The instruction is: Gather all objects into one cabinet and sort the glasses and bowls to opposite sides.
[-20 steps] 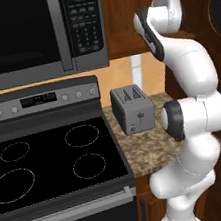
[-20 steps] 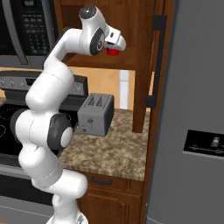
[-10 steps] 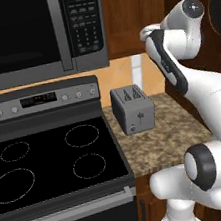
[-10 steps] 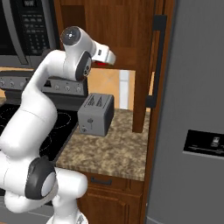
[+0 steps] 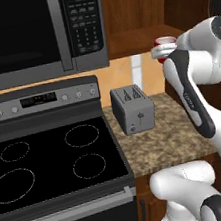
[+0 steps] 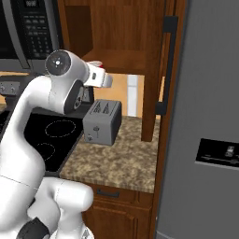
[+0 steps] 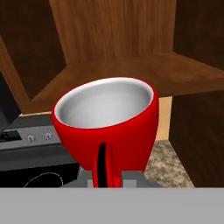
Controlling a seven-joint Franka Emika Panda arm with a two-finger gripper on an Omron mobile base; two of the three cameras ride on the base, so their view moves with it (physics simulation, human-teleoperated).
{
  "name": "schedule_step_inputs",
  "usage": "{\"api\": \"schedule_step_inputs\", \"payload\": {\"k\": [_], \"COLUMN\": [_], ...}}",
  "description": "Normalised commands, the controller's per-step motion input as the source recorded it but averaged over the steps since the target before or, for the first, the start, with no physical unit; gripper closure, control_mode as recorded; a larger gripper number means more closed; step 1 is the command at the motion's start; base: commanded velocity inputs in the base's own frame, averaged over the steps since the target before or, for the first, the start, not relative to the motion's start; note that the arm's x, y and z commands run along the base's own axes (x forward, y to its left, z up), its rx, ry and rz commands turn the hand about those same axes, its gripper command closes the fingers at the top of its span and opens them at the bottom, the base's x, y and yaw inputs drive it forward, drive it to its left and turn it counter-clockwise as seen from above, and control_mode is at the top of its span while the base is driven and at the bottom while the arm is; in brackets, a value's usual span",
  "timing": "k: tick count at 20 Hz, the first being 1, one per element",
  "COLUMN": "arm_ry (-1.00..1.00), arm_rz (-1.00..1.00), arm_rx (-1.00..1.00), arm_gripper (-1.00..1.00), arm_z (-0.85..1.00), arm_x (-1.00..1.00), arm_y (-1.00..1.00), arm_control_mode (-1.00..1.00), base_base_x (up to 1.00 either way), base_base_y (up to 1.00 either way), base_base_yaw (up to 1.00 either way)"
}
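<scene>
My gripper point(image 5: 160, 52) is shut on the handle of a red mug point(image 7: 107, 127) with a pale grey inside, one of the glasses. The mug point(image 5: 165, 42) hangs upright in front of the open reddish-brown cabinet, about level with the front edge of its shelf board point(image 5: 136, 36). In the right base view only a sliver of the mug point(image 6: 96, 63) shows above the hand point(image 6: 103, 79). Beyond the mug, the hand view looks onto the shelf board point(image 7: 131, 70) and the wood-panelled back point(image 7: 118, 30). The fingertips show on either side of the handle.
A grey toaster point(image 5: 133, 109) stands on the speckled counter point(image 5: 162, 139) below the mug. To the left are a black stove point(image 5: 50, 167) and a microwave point(image 5: 34, 33). The open cabinet door point(image 6: 158, 70) and a grey fridge point(image 6: 210, 116) stand to the right.
The arm has folded and the hand has come down from high up, carrying the red mug to the shelf's front edge. The base has not moved.
</scene>
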Motion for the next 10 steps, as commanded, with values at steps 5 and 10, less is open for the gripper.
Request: {"api": "schedule_step_inputs", "payload": {"k": [5,10], "arm_ry": [0.01,0.01], "arm_rz": [0.10,0.04], "arm_rx": [-0.04,-0.01], "arm_gripper": [1.00,1.00], "arm_z": [-0.34,-0.06], "arm_x": [-0.88,-0.18], "arm_y": [0.51,0.13], "arm_control_mode": [-1.00,1.00], "base_base_x": [0.00,-0.49], "base_base_y": [0.00,0.54], "base_base_yaw": [0.00,0.30]}}
